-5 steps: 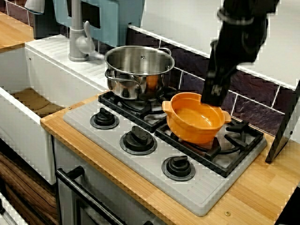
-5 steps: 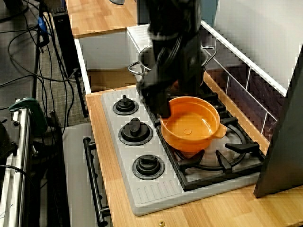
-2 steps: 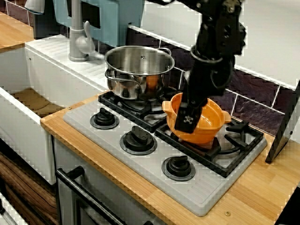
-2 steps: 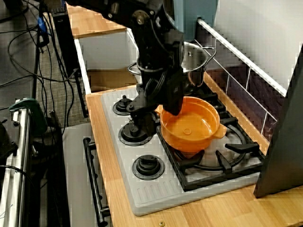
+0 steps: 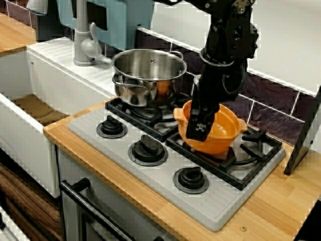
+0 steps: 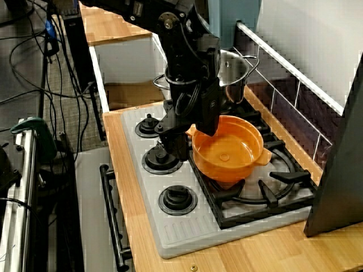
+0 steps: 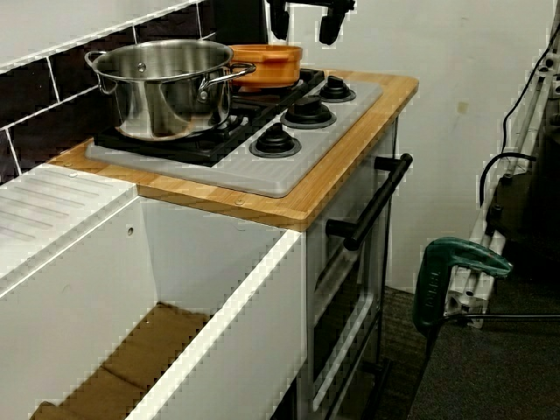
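— Orange pot [image 5: 225,131] on the black grate [image 5: 253,150], over the burner farther from the sink [image 7: 219,289]; the steel pot [image 5: 148,75] stands just beside it on the other burner.
— And the pincer [image 7: 304,35]?
— We see it spread wide, holding nothing. In the view along the bench [image 7: 337,171], one finger [image 7: 278,19] hangs over the orange pot's rim and the other [image 7: 332,24] on the knob side.
— Touching the rim?
— We cannot tell; in the view from the front, the arm covers that near rim.
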Tool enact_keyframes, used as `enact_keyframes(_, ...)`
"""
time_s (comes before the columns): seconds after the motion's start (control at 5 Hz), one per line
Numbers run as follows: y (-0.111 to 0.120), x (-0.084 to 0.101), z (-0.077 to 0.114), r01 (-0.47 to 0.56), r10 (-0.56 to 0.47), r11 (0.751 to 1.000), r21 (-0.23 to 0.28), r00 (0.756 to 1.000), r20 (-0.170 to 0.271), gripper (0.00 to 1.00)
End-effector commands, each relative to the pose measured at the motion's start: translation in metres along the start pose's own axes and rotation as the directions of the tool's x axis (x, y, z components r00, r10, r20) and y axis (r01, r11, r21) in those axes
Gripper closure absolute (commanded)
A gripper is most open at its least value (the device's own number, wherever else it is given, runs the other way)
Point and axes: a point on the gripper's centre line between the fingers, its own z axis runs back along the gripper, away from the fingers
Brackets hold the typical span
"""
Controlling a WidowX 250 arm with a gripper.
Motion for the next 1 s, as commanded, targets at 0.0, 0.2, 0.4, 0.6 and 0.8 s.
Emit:
enact_keyframes(0.0, 0.002, 0.003, -0.004, -0.036, 0.036, 0.999, 0.003, 0.999, 0.012, 0.00)
enact_keyframes(0.2, 0.003, 0.005, -0.011, -0.068, 0.068, 0.998, 0.001, 0.998, 0.000, 0.00)
enact_keyframes(0.4, 0.002, 0.005, -0.015, -0.097, 0.097, 0.995, -0.012, 0.995, -0.007, 0.00)
enact_keyframes(0.6, 0.001, 0.003, -0.016, -0.110, 0.110, 0.994, -0.012, 0.994, -0.007, 1.00)
enact_keyframes(0.8, 0.001, 0.002, -0.016, -0.107, 0.107, 0.994, -0.002, 0.994, -0.001, 1.00)
